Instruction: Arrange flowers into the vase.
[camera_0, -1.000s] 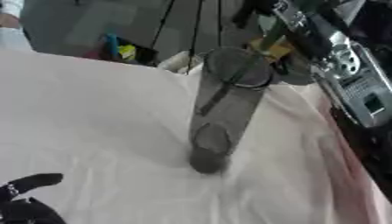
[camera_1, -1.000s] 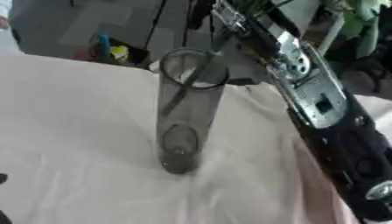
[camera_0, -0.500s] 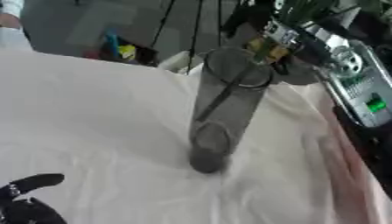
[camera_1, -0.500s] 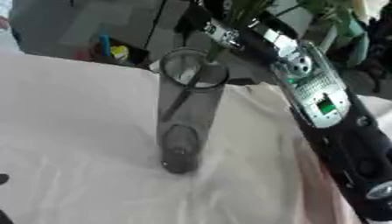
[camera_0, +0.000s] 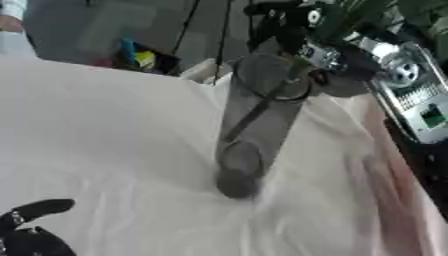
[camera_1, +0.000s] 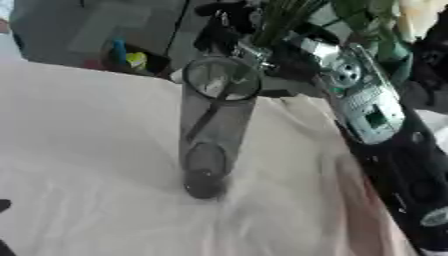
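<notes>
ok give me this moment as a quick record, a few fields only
vase: tall clear cylinder, upright on the white cloth
in vase: one dark stem, leaning
right hand: just behind the vase rim, fingers curled round green stems
left hand: idle at the lower left corner, fingers relaxed
flower heads: a pale one at the upper right corner

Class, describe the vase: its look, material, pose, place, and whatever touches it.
The vase is a tall cylinder of smoky grey see-through material, seemingly glass, with an open round rim. It stands upright on the white tablecloth, near its far right part. A dark stem slants down inside it. The right hand, holding green stems, hangs just above and behind the rim; contact with the rim cannot be told.
</notes>
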